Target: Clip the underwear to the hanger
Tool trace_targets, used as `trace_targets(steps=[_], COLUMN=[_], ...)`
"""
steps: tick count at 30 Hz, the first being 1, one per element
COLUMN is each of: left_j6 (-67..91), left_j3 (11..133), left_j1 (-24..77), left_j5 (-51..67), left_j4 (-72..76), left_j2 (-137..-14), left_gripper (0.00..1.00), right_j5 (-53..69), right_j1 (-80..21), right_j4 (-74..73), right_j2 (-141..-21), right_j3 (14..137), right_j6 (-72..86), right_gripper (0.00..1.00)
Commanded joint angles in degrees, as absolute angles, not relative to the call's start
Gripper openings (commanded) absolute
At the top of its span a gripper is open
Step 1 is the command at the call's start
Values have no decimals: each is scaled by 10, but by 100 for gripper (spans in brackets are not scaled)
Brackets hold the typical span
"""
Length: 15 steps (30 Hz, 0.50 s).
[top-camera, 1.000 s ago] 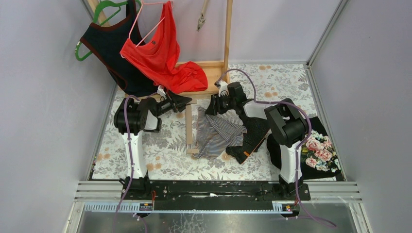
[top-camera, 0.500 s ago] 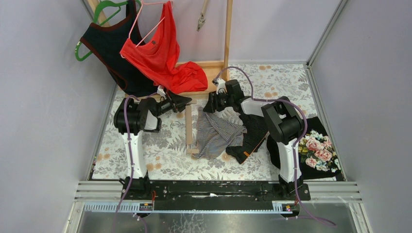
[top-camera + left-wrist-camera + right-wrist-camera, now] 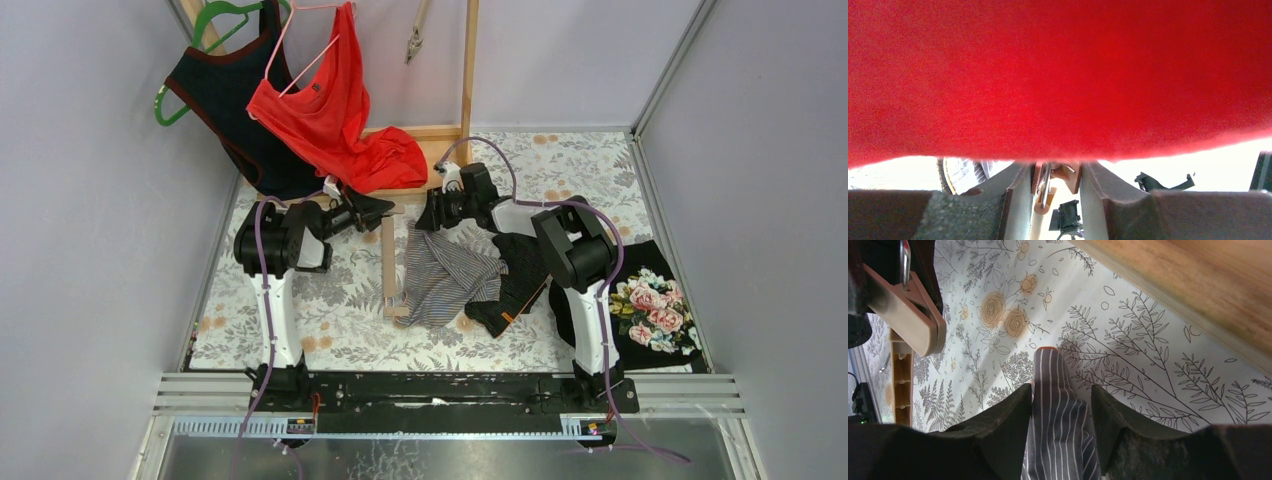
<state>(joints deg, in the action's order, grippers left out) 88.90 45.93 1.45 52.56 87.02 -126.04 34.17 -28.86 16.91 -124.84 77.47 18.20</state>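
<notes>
The grey striped underwear lies on the floral table, its far corner resting on it. My right gripper is part open around that corner; in the right wrist view the striped fabric runs between the fingers and past their tips. The wooden hanger is held up off the table just left of the underwear. My left gripper is shut on the hanger's far clip, squeezed between the jaws. That clip shows at the upper left of the right wrist view, a short way from the underwear corner. Red cloth covers most of the left wrist view.
A red garment and a dark one hang from the wooden rack at the back, the red one drooping over my left gripper. A black garment lies under my right arm. A floral black cloth lies at the right.
My right gripper has moved a little left toward the clip, while the underwear corner has stayed where it was. The left arm has not moved.
</notes>
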Motion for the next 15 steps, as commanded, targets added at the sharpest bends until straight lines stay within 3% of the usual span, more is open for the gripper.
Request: trace_targets(steps=[1, 8, 15], left_j6=[894, 896, 897], left_j3=[458, 461, 463], left_j1=[12, 13, 13], left_j5=[535, 538, 540], left_j4=[913, 913, 913], left_j2=[-1271, -1271, -1273], left_gripper=[0, 0, 20], right_j5=[359, 357, 356], right_j1=[-295, -299, -301], right_j4=[171, 157, 153], right_j2=[-1252, -1265, -1268], right_j3=[811, 826, 827], right_j6=[187, 187, 185], right_gripper=[54, 52, 52])
